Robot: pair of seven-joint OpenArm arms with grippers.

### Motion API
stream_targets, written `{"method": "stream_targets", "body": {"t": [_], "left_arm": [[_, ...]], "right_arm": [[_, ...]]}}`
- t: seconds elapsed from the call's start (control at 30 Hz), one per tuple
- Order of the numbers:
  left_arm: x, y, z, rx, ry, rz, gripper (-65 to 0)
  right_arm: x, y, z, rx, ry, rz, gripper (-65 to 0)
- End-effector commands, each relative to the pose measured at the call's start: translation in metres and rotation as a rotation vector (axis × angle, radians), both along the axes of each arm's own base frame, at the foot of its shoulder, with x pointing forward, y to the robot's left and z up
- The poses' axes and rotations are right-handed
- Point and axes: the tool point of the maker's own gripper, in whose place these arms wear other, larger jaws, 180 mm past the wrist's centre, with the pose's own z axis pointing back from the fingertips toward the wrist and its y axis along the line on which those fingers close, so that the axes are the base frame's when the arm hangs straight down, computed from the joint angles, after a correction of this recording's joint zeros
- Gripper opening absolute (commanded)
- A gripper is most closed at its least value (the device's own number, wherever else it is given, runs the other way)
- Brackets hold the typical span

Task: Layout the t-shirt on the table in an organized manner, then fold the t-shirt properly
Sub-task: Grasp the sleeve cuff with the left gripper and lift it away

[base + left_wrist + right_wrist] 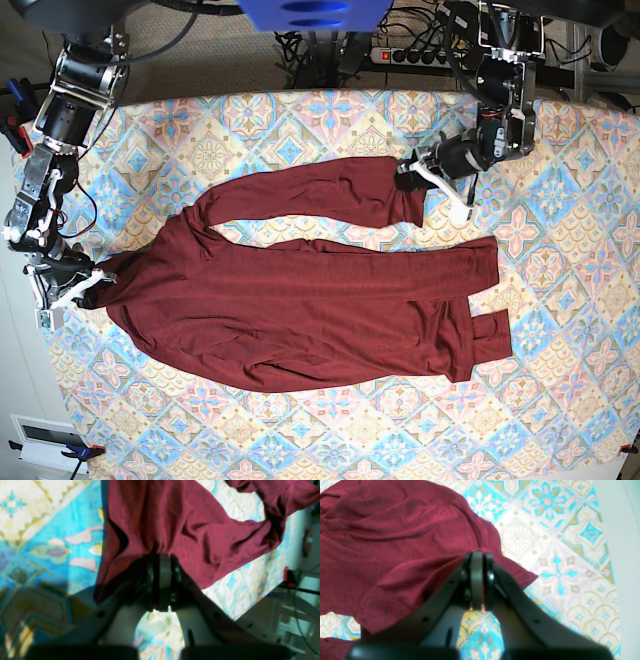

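The large, plain dark maroon long-sleeved knit t-shirt (300, 320) lies spread across the middle of the tabletop (560, 400), which is covered with a pastel blue, pink and cream diamond-and-flower tile cloth. Its body runs lengthwise across the base view; one sleeve arcs along the far edge of the body and another lies folded under near the hem end. The left pincer (161, 562) is closed on a fold of the maroon fabric at that upper sleeve's cuff end, and its wrist view shows cloth gathered and hanging from the shut jaws above the patterned surface. The right pincer (477, 557) is likewise clamped on an edge of the garment at the neck or shoulder end; the exact seam cannot be told. Judging from the deep soft wrinkles and the way the cloth drapes and bunches, this garment looks light, limp and stretchy, with no stiffness of its own: anything lifted will probably sag, drag the neighbouring fabric and crease. It seems unlikely to slip from a closed grip, and it is not fragile, though a thin pinch may catch only one layer. Good holds would be seams and corners, meaning cuffs, shoulder points and hem corners, where doubled fabric gives bulk. Pulling opposite ends gently apart should flatten it before folding, with sleeves drawn straight out from the body first.
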Motion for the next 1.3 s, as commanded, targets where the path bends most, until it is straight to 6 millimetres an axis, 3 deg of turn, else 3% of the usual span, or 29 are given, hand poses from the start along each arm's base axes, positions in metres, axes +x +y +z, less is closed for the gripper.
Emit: {"method": "stream_targets", "body": {"t": [0.0,0.13,0.33,0.43,0.7,0.93,1.1,1.27], "left_arm": [[-0.003,0.019,0.009,0.029,-0.018,0.022,-65.0],[-0.003,0.061,0.045,0.046,-0.103,0.103,-65.0],[-0.025,0.108,0.075,0.008,-0.109,0.173,-65.0],[-0.045,0.111,0.077,-0.028,-0.046,0.147,-65.0],[-0.077,0.093,0.073,-0.103,0.103,0.038,-65.0],[-0.086,0.097,0.071,-0.074,0.158,-0.015,-65.0],[-0.085,0.111,0.074,-0.011,0.164,-0.039,-65.0],[-0.089,0.122,0.064,0.079,0.186,-0.049,-64.5]], "right_arm": [[0.010,-0.009,0.026,-0.019,-0.075,-0.008,-65.0],[0.009,-0.009,0.026,-0.022,-0.073,-0.007,-65.0],[-0.016,-0.009,-0.006,-0.024,0.009,-0.005,-65.0],[-0.033,-0.006,-0.016,-0.043,0.036,0.008,-65.0],[-0.070,0.006,-0.022,-0.119,0.068,0.068,-65.0],[-0.102,-0.013,-0.028,-0.138,0.102,0.020,-65.0],[-0.115,-0.016,-0.037,-0.138,0.133,0.014,-65.0],[-0.119,-0.014,-0.042,-0.136,0.149,0.019,-65.0]]}}
